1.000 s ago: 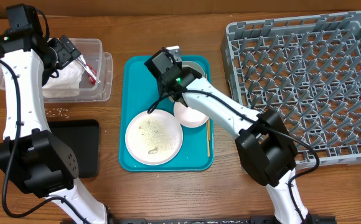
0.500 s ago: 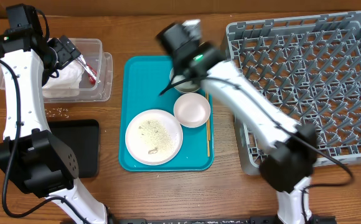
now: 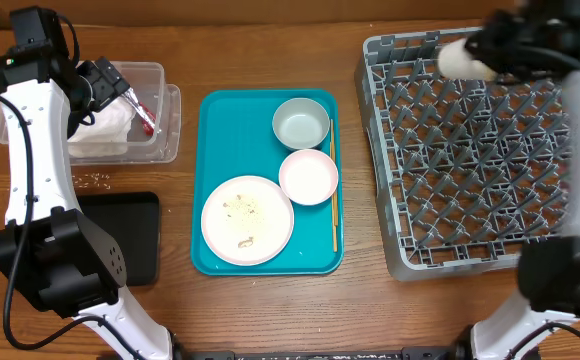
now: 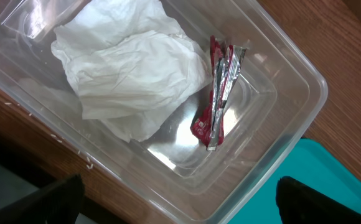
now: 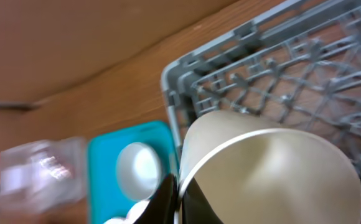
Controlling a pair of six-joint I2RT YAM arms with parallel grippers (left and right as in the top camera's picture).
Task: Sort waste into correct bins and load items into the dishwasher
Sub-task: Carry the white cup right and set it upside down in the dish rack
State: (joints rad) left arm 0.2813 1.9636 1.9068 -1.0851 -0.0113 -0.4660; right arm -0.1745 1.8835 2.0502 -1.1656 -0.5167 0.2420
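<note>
Pinching the white cup (image 5: 261, 168) by its rim, the right claw (image 5: 177, 199) hangs over the rack (image 3: 470, 170).

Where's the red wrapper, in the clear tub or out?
In: the wrapper lies on the clear tub floor beside the crumpled napkin.

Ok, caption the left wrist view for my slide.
Crumpled white napkin and red wrapper lying in the clear tub.
</note>
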